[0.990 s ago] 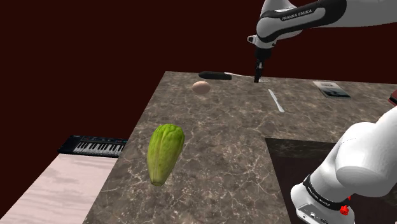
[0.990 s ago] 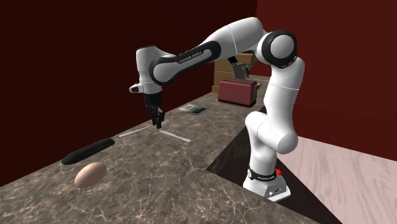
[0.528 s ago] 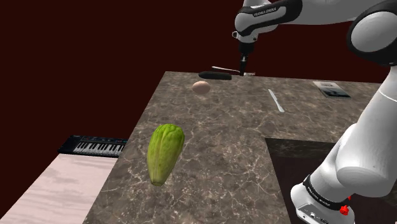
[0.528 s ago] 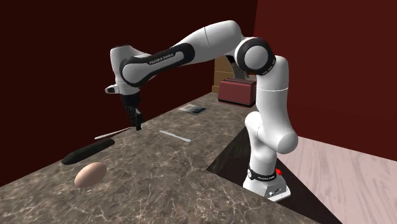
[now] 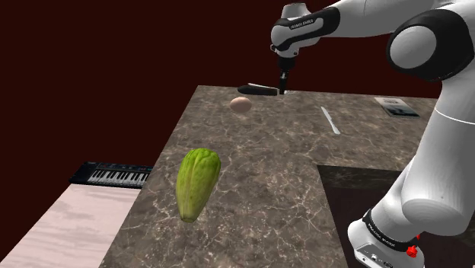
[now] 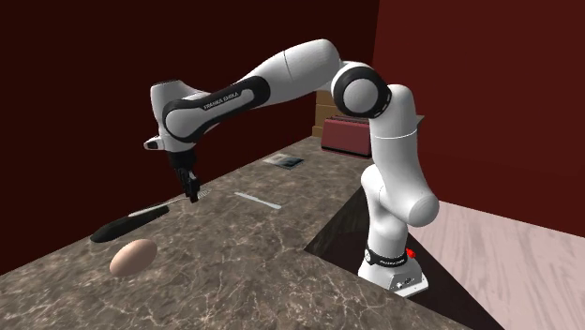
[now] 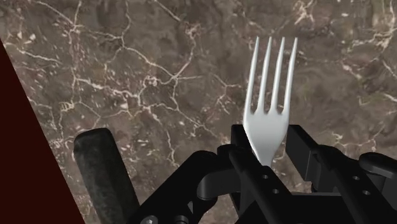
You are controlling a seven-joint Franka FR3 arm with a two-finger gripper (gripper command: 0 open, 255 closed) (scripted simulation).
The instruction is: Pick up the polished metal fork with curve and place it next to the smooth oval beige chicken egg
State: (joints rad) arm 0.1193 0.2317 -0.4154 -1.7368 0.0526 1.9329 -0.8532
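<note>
Fork [image 7: 270,95]: pale polished metal with four slender tapered tines, lay loose between the black gripper's open fingers on a veined marble countertop [image 7: 159,76].

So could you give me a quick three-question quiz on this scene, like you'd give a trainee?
1. True or false: the jaws are shut on the fork.
2. The long object lying nearest the egg is: A) yellow B) dark C) green
3. Fill in: the fork has ____ prongs.
Key: 1 false; 2 B; 3 four.
</note>
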